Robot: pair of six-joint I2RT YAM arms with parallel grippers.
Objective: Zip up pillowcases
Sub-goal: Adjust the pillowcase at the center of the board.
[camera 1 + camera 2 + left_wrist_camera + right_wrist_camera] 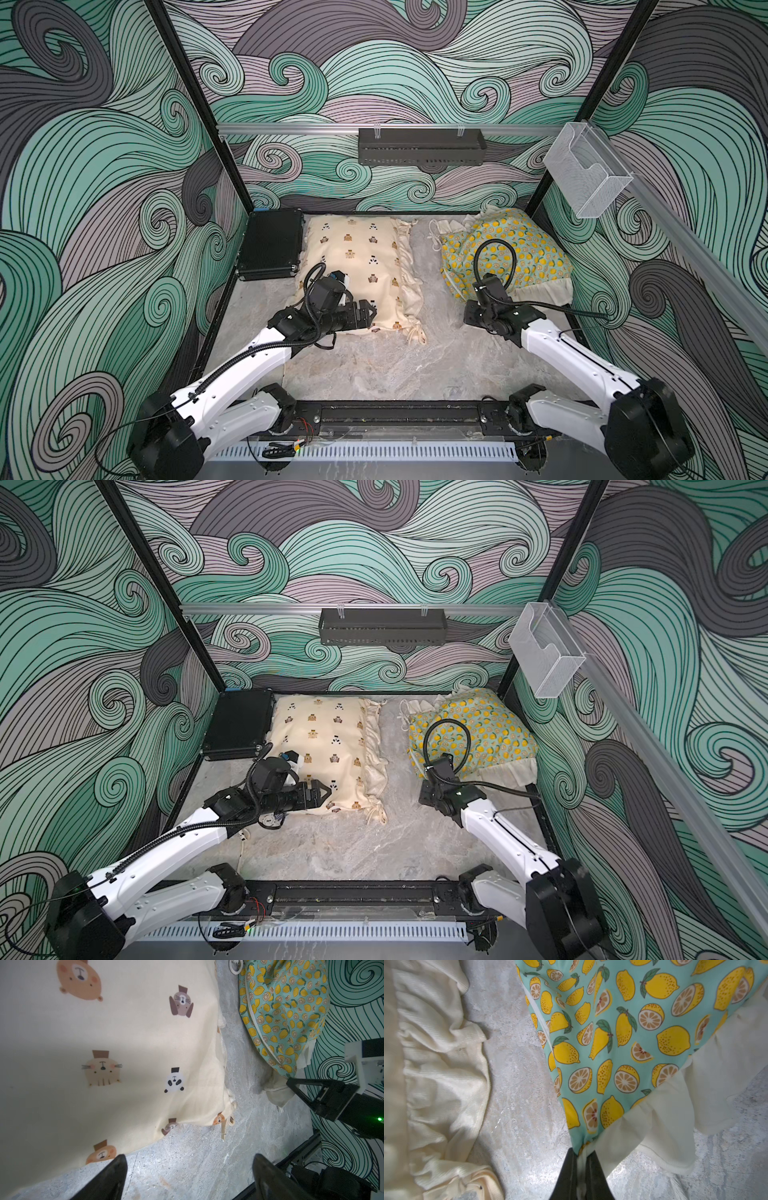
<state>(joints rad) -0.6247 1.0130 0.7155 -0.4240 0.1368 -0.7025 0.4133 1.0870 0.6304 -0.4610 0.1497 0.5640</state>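
Observation:
The cream pillowcase with bear and panda prints lies at the back left in both top views. My left gripper hovers at its near edge, open and holding nothing. In the left wrist view its fingertips stand wide apart over bare table beside the cream fabric. The teal lemon-print pillowcase lies at the back right. My right gripper is shut on the near corner of this pillowcase, where the teal fabric meets the cream ruffle. No zipper slider shows.
A black ribbed hard case stands against the cream pillowcase's left side. A black basket hangs on the rear rail, and a white wire-mesh holder on the right rail. Grey marble tabletop lies between pillows and arm bases.

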